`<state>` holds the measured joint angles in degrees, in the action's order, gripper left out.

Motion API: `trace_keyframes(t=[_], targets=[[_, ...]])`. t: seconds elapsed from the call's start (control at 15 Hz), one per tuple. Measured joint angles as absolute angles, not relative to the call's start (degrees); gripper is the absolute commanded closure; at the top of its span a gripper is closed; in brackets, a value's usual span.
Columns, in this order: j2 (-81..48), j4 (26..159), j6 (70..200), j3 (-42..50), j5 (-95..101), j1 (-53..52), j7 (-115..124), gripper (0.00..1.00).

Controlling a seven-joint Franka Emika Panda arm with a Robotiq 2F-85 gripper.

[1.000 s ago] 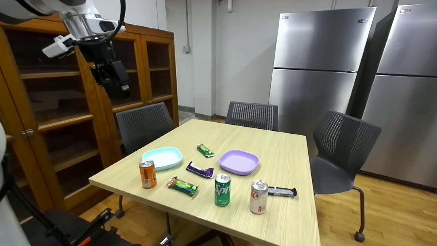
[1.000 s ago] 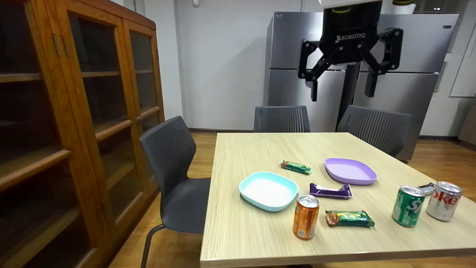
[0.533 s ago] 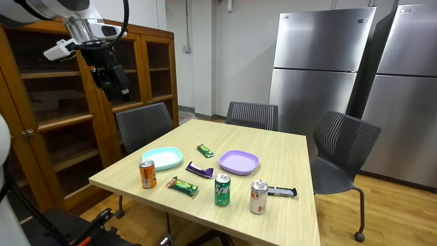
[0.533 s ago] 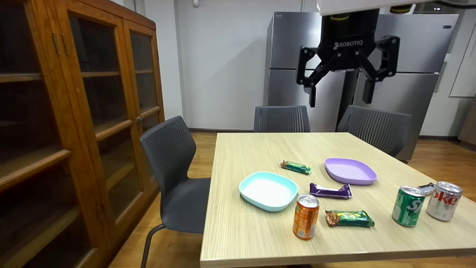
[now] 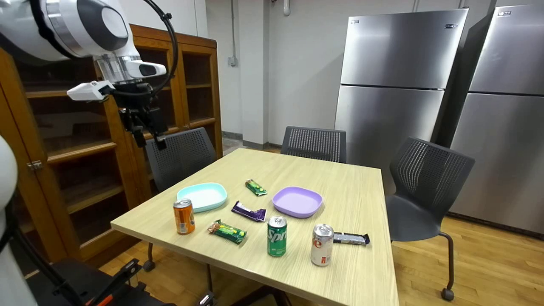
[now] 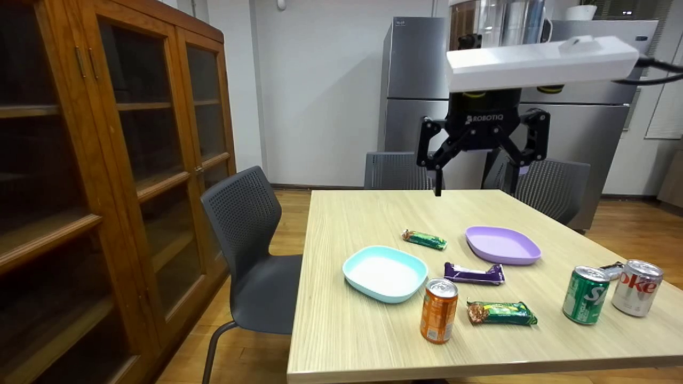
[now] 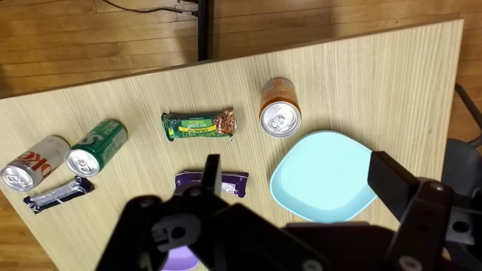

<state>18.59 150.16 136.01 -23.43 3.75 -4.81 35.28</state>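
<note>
Gripper [image 6: 476,188] spread above table [image 6: 363,341]; likely silver wrapper [image 6: 613,270] partly hidden behind Coke can [image 6: 637,290].

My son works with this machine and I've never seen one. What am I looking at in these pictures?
It is one robot arm. The black, two-fingered part at its tip is the end effector, the bit that grasps. Two views come from cameras outside the robot, standing in different places. The third is taken from the wrist, looking down, so the dark fingers loom large there.

On the table stand three cans: an orange can, a green can and a silver can. There is also a turquoise plate and a purple plate. Four wrapped bars lie about: a green bar beside the orange can, a second green bar, a purple bar and a silver bar.

Nothing is held: the end effector is open, hanging in the air.
</note>
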Motion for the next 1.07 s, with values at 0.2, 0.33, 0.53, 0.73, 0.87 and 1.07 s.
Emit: trace_keyframes(t=[0.2, 0.33, 0.53, 0.73, 0.87, 1.07], targets=[[15.5, 150.6, 138.2, -22.5, 4.9, -5.0, 34.5, 0.00], [13.6, 151.0, 140.0, -21.6, 5.0, -5.4, 33.1, 0.00], [11.3, 151.7, 142.7, -19.9, 4.9, -6.2, 30.5, 0.00], [9.4, 152.4, 144.9, -18.6, 4.9, -6.6, 28.8, 0.00], [8.1, 152.9, 146.5, -17.9, 5.0, -6.7, 28.0, 0.00], [6.0, 153.3, 148.2, -17.5, 6.0, -6.7, 28.0, 0.00]])
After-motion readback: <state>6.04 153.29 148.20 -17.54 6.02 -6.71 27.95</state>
